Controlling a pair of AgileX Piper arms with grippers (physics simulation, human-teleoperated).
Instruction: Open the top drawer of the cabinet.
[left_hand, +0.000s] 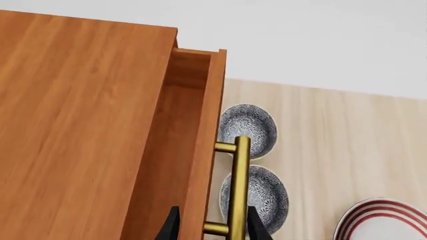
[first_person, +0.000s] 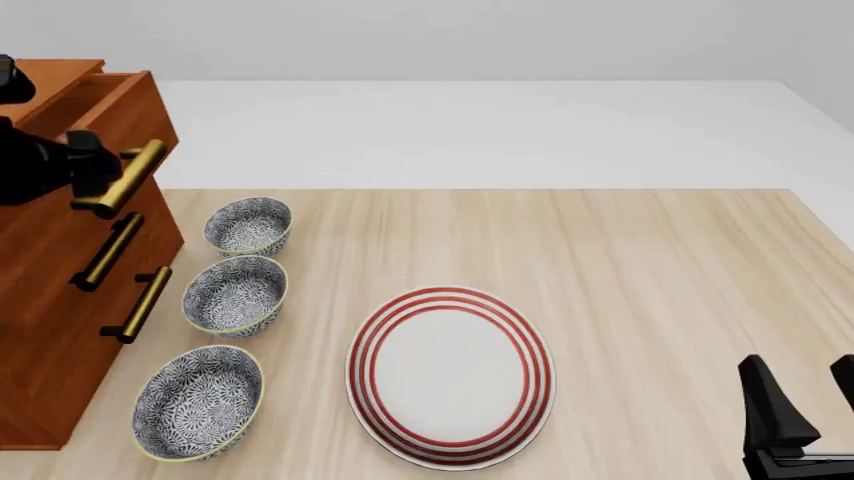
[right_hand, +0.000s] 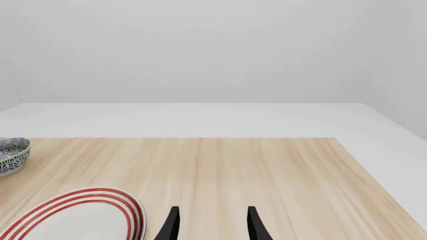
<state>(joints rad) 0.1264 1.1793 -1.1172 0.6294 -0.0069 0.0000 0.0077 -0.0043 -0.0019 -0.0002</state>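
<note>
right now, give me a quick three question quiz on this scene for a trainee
1. True or false: the top drawer is partly pulled out of the cabinet.
2. Which gripper is at the top drawer's handle? A) left gripper B) right gripper
3. How many patterned bowls stand in front of the cabinet?

Key: 1 true, since a gap shows behind the drawer front. 2 A; its fingers straddle the brass bar. 3 three, at and, beside the striped plate.

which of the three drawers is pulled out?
The top drawer: its front juts past the cabinet face, with the left gripper at its brass handle. The two lower drawers sit flush.
</note>
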